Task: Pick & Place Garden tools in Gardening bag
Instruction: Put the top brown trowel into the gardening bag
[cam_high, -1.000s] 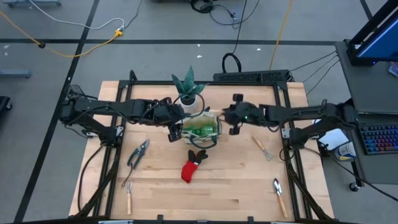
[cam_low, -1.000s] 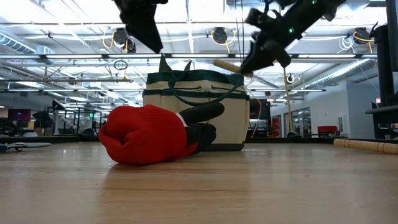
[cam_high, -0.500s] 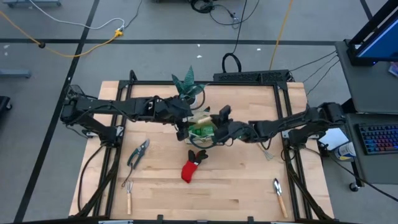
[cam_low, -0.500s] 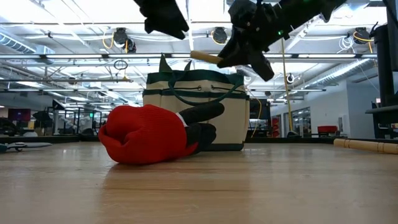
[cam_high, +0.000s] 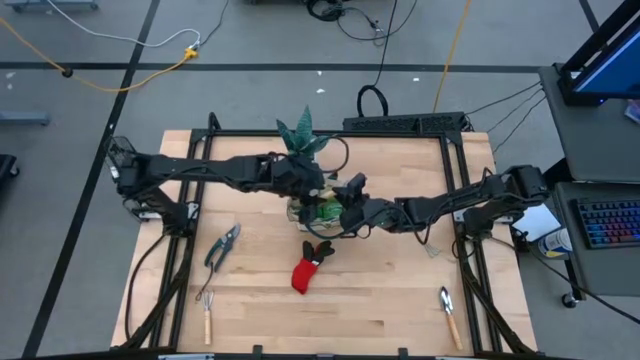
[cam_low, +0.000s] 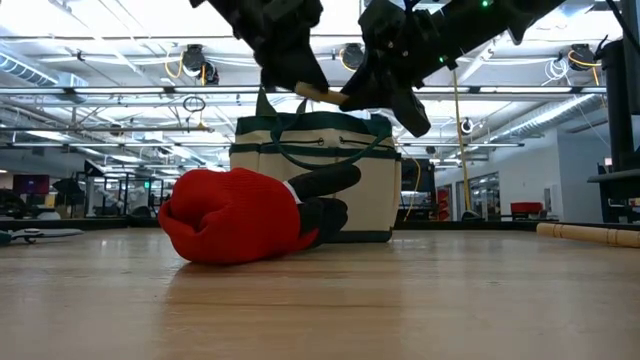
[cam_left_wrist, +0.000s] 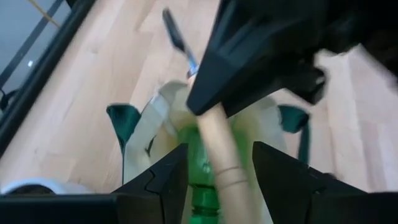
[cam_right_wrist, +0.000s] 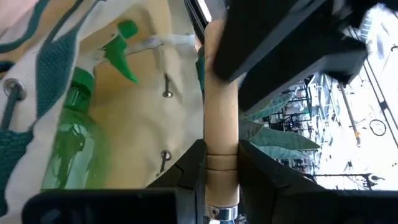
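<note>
The beige gardening bag (cam_high: 322, 212) with green trim stands mid-table; it also shows in the low view (cam_low: 315, 180). A green spray bottle (cam_right_wrist: 74, 143) lies inside it. My right gripper (cam_high: 347, 205) is shut on a wooden-handled tool (cam_right_wrist: 221, 93) above the bag. My left gripper (cam_high: 318, 190) is open, its fingers (cam_left_wrist: 168, 180) on either side of the handle's free end (cam_left_wrist: 217, 155). The red-and-black glove (cam_high: 308, 268) lies on the table in front of the bag. My left gripper has the handle's free end (cam_low: 318, 94) between its open fingers; I cannot tell whether they touch it. My right gripper pinches the wooden handle near its metal collar (cam_right_wrist: 219, 163) between its two fingers. The fingers slant down from the table's right, and the handle runs along them. The tool hangs clear above the bag's open top, almost level.
A spiky plant in a white pot (cam_high: 303, 140) stands just behind the bag. Grey pruning shears (cam_high: 222, 247) and a small fork (cam_high: 207, 312) lie at the near left. A trowel (cam_high: 449, 312) lies at the near right, another tool (cam_high: 428, 242) under the right arm.
My right gripper has carried the tool toward the table's left, from beside the bag to above its open top. My left gripper has gone toward the table's right, over the bag, up to the handle's free end. The bag and glove have stayed put.
</note>
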